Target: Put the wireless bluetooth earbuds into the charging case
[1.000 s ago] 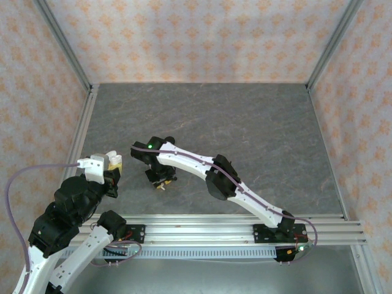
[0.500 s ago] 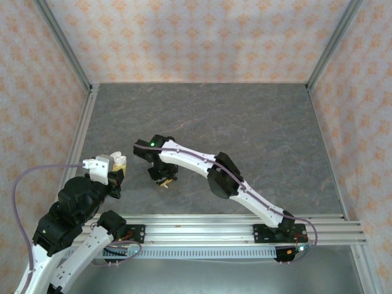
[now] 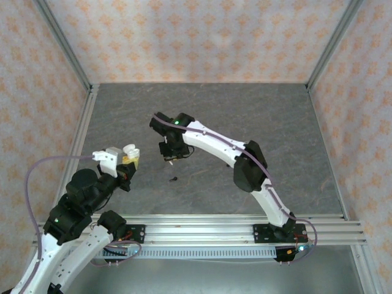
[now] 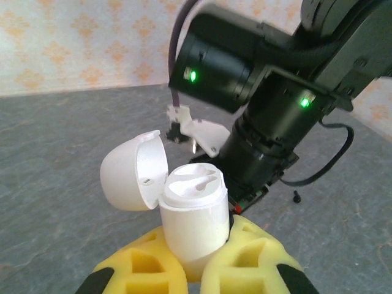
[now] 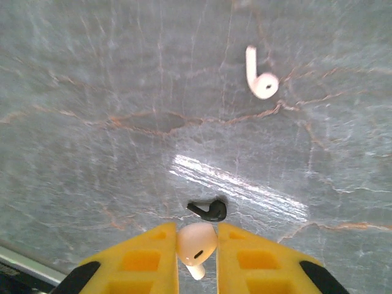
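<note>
My left gripper (image 4: 197, 248) is shut on a white charging case (image 4: 191, 214), held upright with its lid (image 4: 131, 169) hinged open to the left and its two sockets showing. From above, that case (image 3: 129, 150) sits in the left gripper (image 3: 130, 158) at the table's left. My right gripper (image 5: 197, 245) is shut on a white earbud (image 5: 197, 237), stem pointing down, held above the table. Just beyond its pads a black earbud (image 5: 209, 211) lies on the table. A second white earbud (image 5: 261, 76) lies farther off. The right gripper (image 3: 171, 157) hangs just right of the case.
The black earbud (image 3: 174, 179) lies on the grey stone-patterned table (image 3: 269, 135) in front of the right gripper. The right arm's wrist (image 4: 257, 116) stands close behind the case. Aluminium frame posts and patterned walls enclose the table on three sides.
The right gripper has closed on the white earbud and risen away from the front edge, uncovering the black earbud. The left arm has carried the open case to the right.
</note>
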Robot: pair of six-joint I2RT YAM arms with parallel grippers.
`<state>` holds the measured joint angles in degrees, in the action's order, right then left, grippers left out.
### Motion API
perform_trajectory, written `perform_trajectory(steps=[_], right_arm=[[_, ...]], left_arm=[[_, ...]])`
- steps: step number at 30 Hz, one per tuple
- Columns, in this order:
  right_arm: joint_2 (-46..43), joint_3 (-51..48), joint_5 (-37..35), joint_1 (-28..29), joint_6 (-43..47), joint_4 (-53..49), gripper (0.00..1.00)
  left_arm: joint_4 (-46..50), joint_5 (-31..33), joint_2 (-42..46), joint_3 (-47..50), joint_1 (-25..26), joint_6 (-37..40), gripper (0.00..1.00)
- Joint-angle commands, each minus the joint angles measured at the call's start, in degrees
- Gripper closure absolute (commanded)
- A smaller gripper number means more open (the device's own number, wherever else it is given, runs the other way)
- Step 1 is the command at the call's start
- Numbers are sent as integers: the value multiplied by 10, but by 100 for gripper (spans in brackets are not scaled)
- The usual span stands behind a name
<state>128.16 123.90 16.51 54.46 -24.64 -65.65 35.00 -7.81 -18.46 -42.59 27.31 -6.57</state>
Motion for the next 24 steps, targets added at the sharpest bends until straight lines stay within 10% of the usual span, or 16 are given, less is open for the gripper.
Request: perform_trajectory(steps=[1,24], right_arm=[[-59,-6,-43,-8,-11,24,81],[-275,-31,-127,-30,-24,159,79]], left_arm=[[-94,-51,-28,10,-5,-18,100],[-372,-82,-193,28,-4,-9,100]])
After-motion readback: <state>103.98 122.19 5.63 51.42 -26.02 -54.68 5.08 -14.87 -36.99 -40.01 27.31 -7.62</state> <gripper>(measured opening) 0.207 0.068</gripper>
